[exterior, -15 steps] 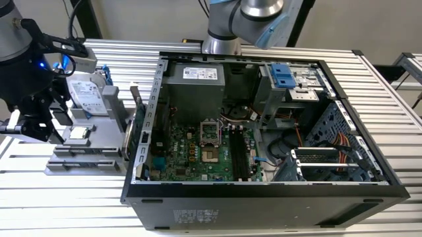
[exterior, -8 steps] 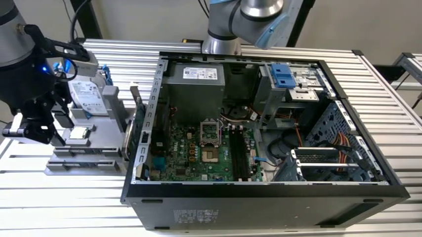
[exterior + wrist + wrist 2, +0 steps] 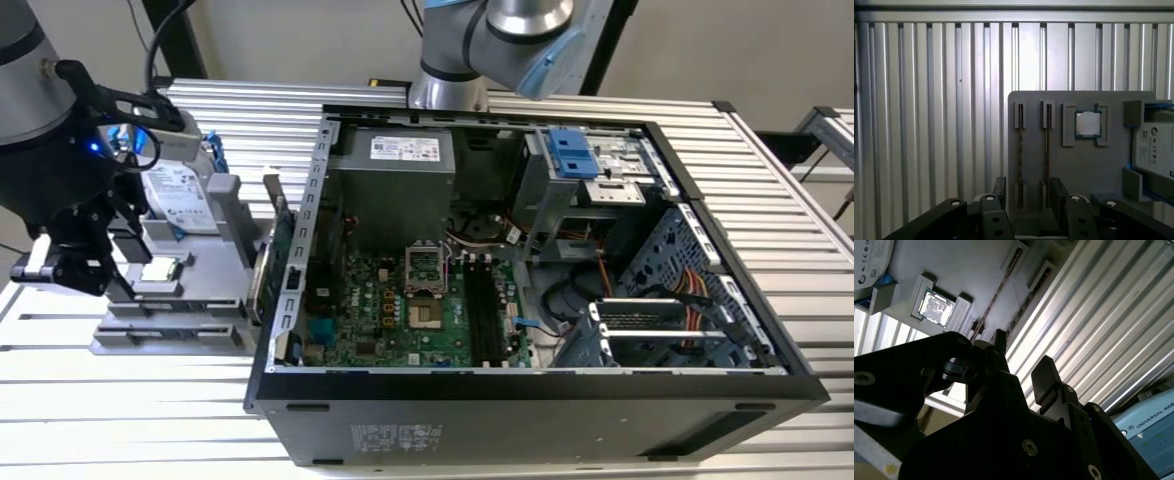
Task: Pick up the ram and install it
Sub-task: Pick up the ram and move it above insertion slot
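A: Gripper (image 3: 1029,184) first: how do its fingers (image 3: 1058,197) stand?

B: Spread apart, with nothing pinched between them. Both wrist views show the 2 black fingers with an open gap, hanging clear of the grey holder (image 3: 1069,170).

A: And the ram (image 3: 1020,145)?

B: It stands on edge in a narrow slot of that holder, untouched. The other stick (image 3: 1047,145) stands in the slot just beside it. In the first wrist view, both sticks show in the gap between the fingers.

A: What lies past the sticks?

B: A square silver processor (image 3: 1088,124) sits in its own pocket just beside them. Beyond it is a hard drive (image 3: 1154,147) in a blue frame. The holder lies on a ribbed metal table (image 3: 929,125).

A: And the computer?

B: In the exterior view, an open computer case (image 3: 534,400) lies just beside the holder, on the exterior view's right of it. The arm (image 3: 47,150) hangs over the holder. Inside the case, a green board (image 3: 387,325) carries long black slots (image 3: 483,310).
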Controlling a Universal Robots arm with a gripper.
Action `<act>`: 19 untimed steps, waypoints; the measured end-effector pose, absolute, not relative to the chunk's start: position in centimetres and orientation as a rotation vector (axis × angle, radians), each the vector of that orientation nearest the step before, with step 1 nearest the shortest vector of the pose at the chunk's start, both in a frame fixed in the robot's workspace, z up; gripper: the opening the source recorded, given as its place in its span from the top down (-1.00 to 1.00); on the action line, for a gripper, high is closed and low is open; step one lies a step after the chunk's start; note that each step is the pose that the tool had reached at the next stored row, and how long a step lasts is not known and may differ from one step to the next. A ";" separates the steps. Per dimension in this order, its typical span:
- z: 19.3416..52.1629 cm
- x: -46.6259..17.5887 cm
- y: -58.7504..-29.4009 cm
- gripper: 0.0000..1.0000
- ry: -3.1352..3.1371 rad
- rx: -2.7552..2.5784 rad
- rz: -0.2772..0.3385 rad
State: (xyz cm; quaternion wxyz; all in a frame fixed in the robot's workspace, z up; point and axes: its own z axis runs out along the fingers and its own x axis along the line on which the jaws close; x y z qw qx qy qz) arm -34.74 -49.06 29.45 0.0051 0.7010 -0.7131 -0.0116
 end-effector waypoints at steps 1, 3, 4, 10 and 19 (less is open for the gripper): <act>29.4 -34.7 -49.1 -1.00 -2.233 2.195 -0.036; 29.3 -34.7 -49.1 -1.00 -2.233 2.195 -0.036; 29.2 -34.7 -49.1 -1.00 -2.233 2.195 -0.036; 28.6 -34.8 -49.1 -1.00 -2.233 2.195 -0.036; 27.8 -35.1 -49.1 -1.00 -2.233 2.195 -0.036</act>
